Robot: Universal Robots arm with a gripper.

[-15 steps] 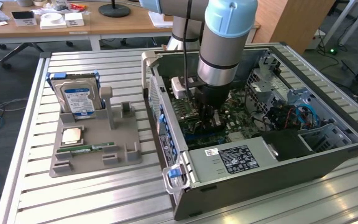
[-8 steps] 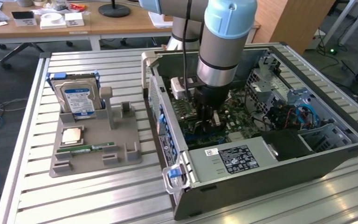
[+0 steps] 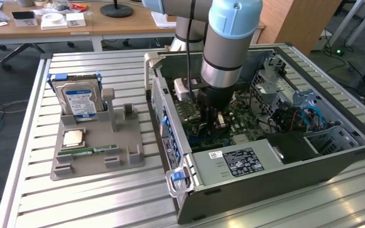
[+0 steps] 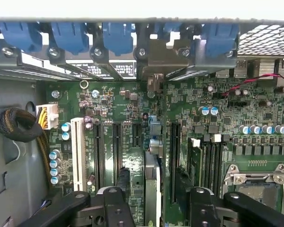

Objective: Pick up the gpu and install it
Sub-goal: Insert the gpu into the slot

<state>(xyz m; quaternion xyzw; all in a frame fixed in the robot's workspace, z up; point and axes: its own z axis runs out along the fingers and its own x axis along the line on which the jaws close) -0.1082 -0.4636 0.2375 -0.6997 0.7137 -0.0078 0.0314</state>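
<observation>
The gripper (image 4: 151, 203) is open, with the gpu (image 4: 152, 189) edge-on between its fingers, low inside the computer case (image 3: 334, 156) over the motherboard (image 4: 255, 109). Installation is in hand; seating calls for alignment with an expansion slot (image 4: 173, 161) and a straight downward press.

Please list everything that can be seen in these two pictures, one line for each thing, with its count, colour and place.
table: one, silver, slatted, under everything.
computer case: one, dark grey, open, on the table, exterior view's right.
motherboard: one, green, inside the case.
gpu: one, thin, seen edge-on, over the motherboard's slots.
holder tray: one, grey, on the table, exterior view's left of the case.
hard drive: one, silver with blue-white label, upright in the tray.
CPU: one, metallic, flat on the tray.
RAM stick: one, green, flat on the tray.
arm: one, silver and light blue, reaching into the case.
gripper: one, black, low over the motherboard, at the gpu.
</observation>
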